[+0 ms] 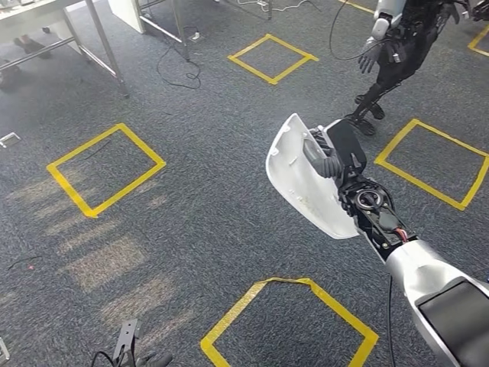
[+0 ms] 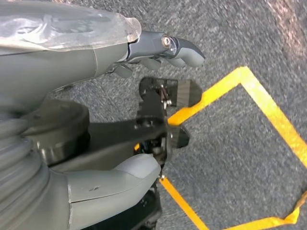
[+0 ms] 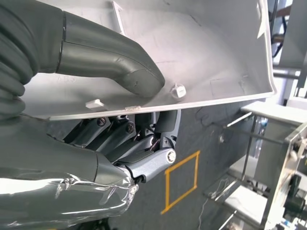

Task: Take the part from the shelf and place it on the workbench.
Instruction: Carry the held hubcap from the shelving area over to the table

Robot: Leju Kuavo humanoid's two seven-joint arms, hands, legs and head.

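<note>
The part (image 1: 299,180) is a white curved plastic shell, held up over the carpet at the centre right of the head view. My right hand (image 1: 337,160) grips its edge. In the right wrist view the grey thumb (image 3: 119,62) presses on the shell's inner face (image 3: 203,57) and the darker fingers (image 3: 145,148) curl under its rim. My left hand (image 2: 90,62) hangs over the carpet with its fingers (image 2: 181,50) stretched out and nothing in it.
Blue-grey carpet carries yellow tape squares (image 1: 107,168) (image 1: 288,317) (image 1: 271,57). Another dark humanoid robot (image 1: 398,46) stands at the far right. Metal table legs (image 1: 109,53) and cables (image 1: 179,69) lie at the far left. Metal frames (image 3: 267,158) show in the right wrist view.
</note>
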